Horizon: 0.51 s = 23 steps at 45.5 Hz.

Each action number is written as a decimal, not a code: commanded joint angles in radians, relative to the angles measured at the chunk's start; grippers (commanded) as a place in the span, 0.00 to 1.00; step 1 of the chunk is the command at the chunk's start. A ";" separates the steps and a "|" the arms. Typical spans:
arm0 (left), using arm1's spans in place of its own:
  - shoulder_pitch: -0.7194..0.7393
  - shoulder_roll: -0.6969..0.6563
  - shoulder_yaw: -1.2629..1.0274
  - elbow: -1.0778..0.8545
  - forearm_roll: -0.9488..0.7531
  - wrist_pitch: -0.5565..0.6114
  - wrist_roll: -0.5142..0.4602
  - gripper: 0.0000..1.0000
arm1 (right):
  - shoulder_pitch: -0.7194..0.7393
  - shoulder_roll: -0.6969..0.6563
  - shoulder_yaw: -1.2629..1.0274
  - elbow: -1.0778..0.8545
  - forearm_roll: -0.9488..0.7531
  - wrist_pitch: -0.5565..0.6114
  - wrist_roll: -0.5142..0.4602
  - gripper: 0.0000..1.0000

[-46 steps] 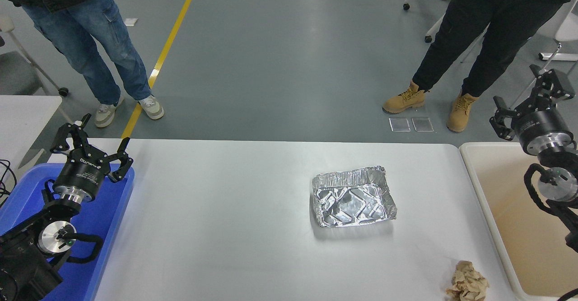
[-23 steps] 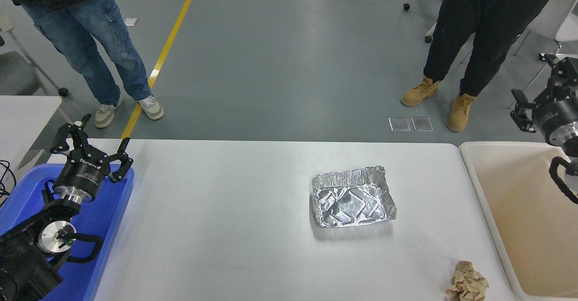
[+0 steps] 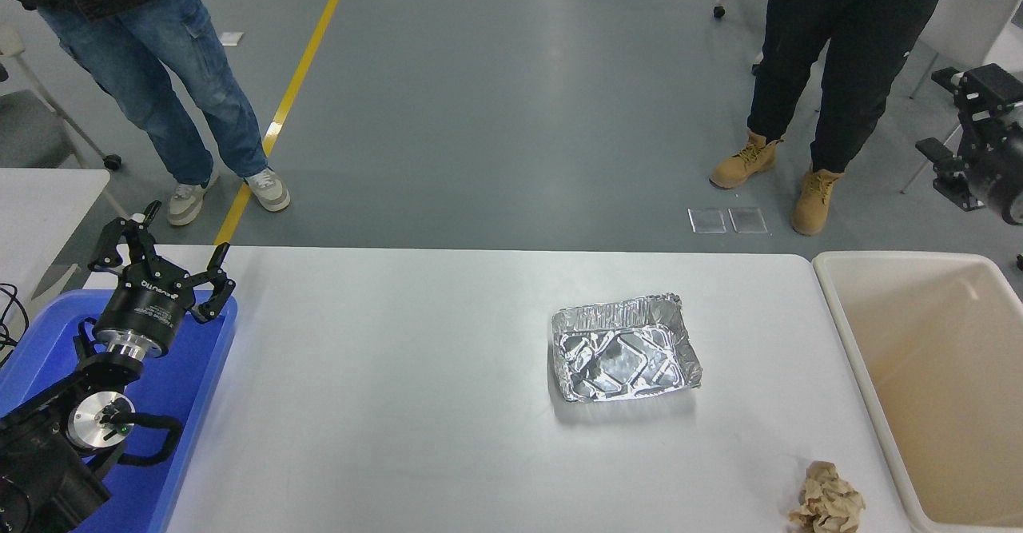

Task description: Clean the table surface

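The table surface (image 3: 400, 405) is a wide white tabletop filling the lower picture. On it lie a crumpled foil tray (image 3: 625, 349), right of the middle, and a wad of brown paper (image 3: 829, 501) at the front right. My right gripper (image 3: 963, 137) is raised high at the right edge, above and behind the beige bin, with its fingers apart and empty. My left gripper (image 3: 160, 253) is parked open over the blue bin at the lower left.
A beige plastic bin (image 3: 847, 317) stands at the table's right end. A blue bin (image 3: 200, 389) stands at its left end. A smaller white table (image 3: 48, 197) is at the far left. Two people stand beyond the far edge, one in jeans (image 3: 160, 77), one in tan boots (image 3: 815, 193).
My right arm has lifted up and swung right, from over the beige bin to the picture's right edge. The person in tan boots has shifted their feet. The left arm has not moved.
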 commanded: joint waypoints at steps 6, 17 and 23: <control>0.000 0.001 0.000 0.000 0.000 0.000 0.000 1.00 | 0.105 0.022 -0.080 0.016 -0.387 0.093 0.001 0.99; 0.000 -0.001 0.001 0.000 0.000 0.001 0.000 1.00 | 0.194 0.088 -0.085 0.024 -0.517 0.219 0.001 0.99; 0.000 0.001 0.000 0.000 0.000 0.001 0.000 1.00 | 0.235 0.157 -0.169 0.022 -0.629 0.245 0.003 0.99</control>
